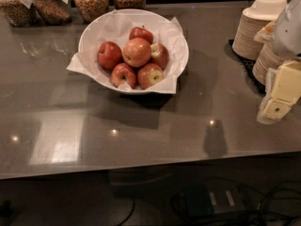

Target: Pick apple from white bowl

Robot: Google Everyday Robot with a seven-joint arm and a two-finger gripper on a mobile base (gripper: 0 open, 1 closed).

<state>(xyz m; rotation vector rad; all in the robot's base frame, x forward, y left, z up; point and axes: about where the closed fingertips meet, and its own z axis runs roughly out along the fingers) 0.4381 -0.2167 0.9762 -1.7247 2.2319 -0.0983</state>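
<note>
The white bowl (176, 41), wide, shallow and lined with crinkled white paper, sits at the back middle of the grey counter. It holds several apples. The apple (137, 52), the largest, pale orange-red with a glossy highlight, rests on top at the centre of the pile, with darker red apples around it. My gripper (278, 98), with pale yellow pads, hangs at the right edge of the view, well to the right of the bowl and above the counter. It holds nothing that I can see.
Stacks of beige paper bowls (256, 25) stand at the back right on a dark mat. Glass jars of grains and nuts (91, 1) line the back left. The counter's front edge (141, 168) runs across; cables lie on the floor below.
</note>
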